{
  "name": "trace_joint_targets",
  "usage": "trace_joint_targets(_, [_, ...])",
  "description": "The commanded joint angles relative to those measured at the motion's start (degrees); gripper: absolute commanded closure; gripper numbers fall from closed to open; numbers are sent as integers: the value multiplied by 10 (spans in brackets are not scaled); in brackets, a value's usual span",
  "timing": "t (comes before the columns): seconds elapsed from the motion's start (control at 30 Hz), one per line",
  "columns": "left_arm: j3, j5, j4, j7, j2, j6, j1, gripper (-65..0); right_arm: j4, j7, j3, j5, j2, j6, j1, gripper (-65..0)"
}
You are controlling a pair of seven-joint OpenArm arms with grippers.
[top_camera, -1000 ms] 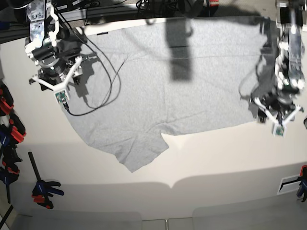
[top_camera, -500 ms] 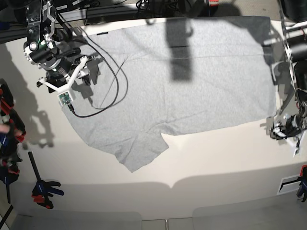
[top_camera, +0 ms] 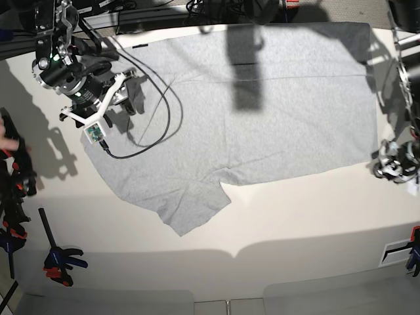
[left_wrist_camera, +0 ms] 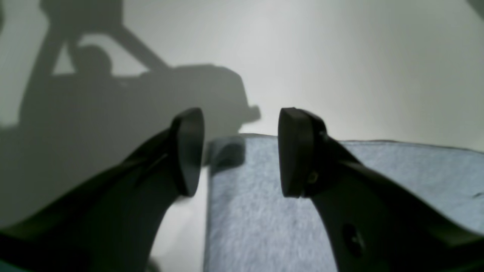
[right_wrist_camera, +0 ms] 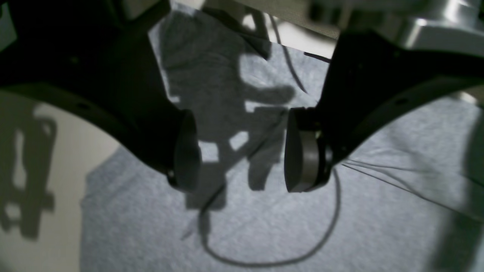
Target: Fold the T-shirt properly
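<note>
Pale and bare, the counter (top_camera: 295, 216) carries the T-shirt (top_camera: 262, 118), lying flat and plain side up, one sleeve (top_camera: 190, 210) pointing toward the near edge. The far side is already folded inward, so this looks like the reach for the next fold. The left hand (left_wrist_camera: 240, 155) hangs open right at a hem corner (left_wrist_camera: 227, 151), holding nothing. The right hand (right_wrist_camera: 242, 151) hovers open over cloth near the far edge, a black cable (top_camera: 154, 128) trailing below it. Next, each hand probably needs to drop and pinch an edge.
</note>
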Motion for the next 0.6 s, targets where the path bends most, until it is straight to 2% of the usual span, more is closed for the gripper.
trace_joint_targets(0.0, [-2, 11, 6, -24, -6, 23, -1, -290, 10, 14, 3, 8, 6, 8, 5, -342])
trace_joint_targets(0.07, [-2, 42, 6, -67, 3, 80, 22, -290, 10, 13, 3, 8, 6, 9, 5, -342])
trace_joint_targets(0.1, [-2, 53, 6, -83, 4, 94, 31, -290, 10, 13, 3, 7, 7, 9, 5, -342])
trace_joint_targets(0.17, [-2, 62, 6, -98, 2, 96, 43, -290, 10, 13, 3, 6, 7, 9, 5, -342])
trace_joint_targets(0.27, [-2, 62, 6, -83, -3, 95, 48, -290, 10, 14, 3, 6, 7, 9, 5, -342])
trace_joint_targets(0.33, [-2, 55, 7, -47, -6, 83, 48, -290, 10, 15, 3, 6, 7, 9, 5, -342])
trace_joint_targets(0.43, [-2, 21, 7, 4, -13, 34, 48, -290, 10, 15, 3, 6, 7, 9, 5, -342])
trace_joint_targets(0.5, [-2, 0, 7, 14, -15, 16, 48, -290, 10, 15, 3, 6, 6, 9, 5, -342])
trace_joint_targets(0.57, [-2, -30, 7, 15, -14, 15, 48, -290, 10, 15, 3, 6, 6, 9, 5, -342])
